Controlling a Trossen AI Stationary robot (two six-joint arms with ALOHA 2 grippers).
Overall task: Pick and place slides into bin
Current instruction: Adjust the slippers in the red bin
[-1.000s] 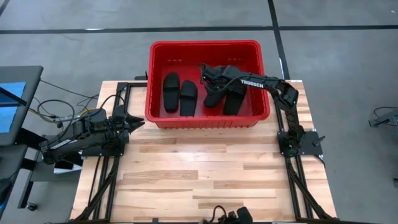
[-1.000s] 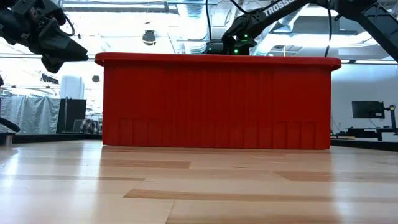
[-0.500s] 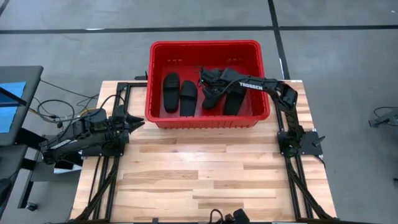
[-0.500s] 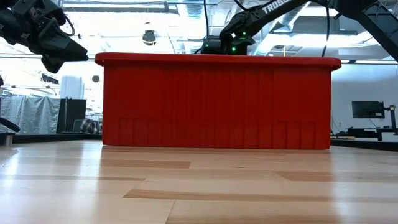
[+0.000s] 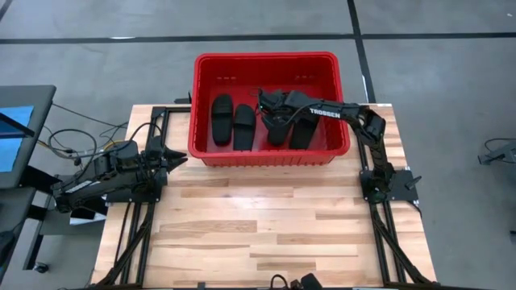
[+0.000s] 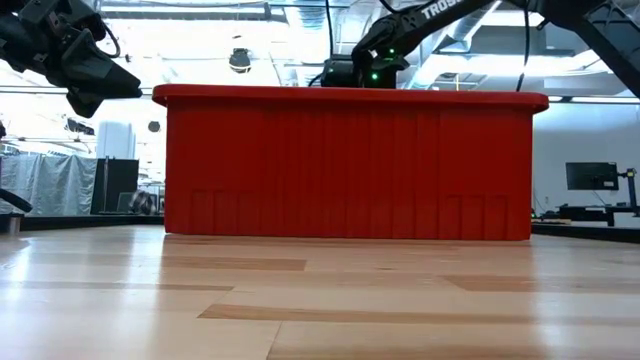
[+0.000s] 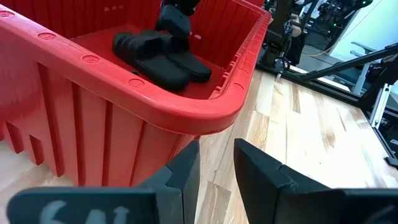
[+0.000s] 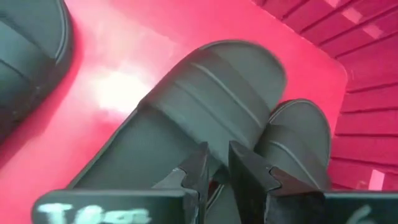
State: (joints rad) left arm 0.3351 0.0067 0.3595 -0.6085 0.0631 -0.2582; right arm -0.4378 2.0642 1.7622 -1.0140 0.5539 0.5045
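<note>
Evidently reached the closing step: counted all four slides (image 5: 222,119) inside the bin (image 5: 266,57), at the 12 o'clock end of the table (image 5: 266,225), and found none on the boards. Saw two lying side by side toward 9 o'clock on the bin floor and two toward 3 o'clock.

Found the right gripper (image 5: 270,106) down among the 3 o'clock pair, fingers drawn narrow and apparently pinched on the rim of the inner slide (image 8: 205,106) of that pair, which lay flat or nearly so against its neighbour (image 8: 298,143). Judged this to be the set-down of the last sandal. Judged the next move to call for closing the fingers, then lifting straight up clear of the strap and the red wall before swinging back toward 3 o'clock.

Found the left gripper (image 5: 179,159) parked at 9 o'clock, just outside the bin's near corner, fingers slightly parted with nothing between them.

Could not confirm the grip outright: saw only the two fingertips and the edge of the sole passing between them, with the contact itself masked. Got nothing of the slides from table height, where the bin's front wall hid them, and saw only a part of the right arm above the rim. Could not tell whether the held sole touched the floor.
</note>
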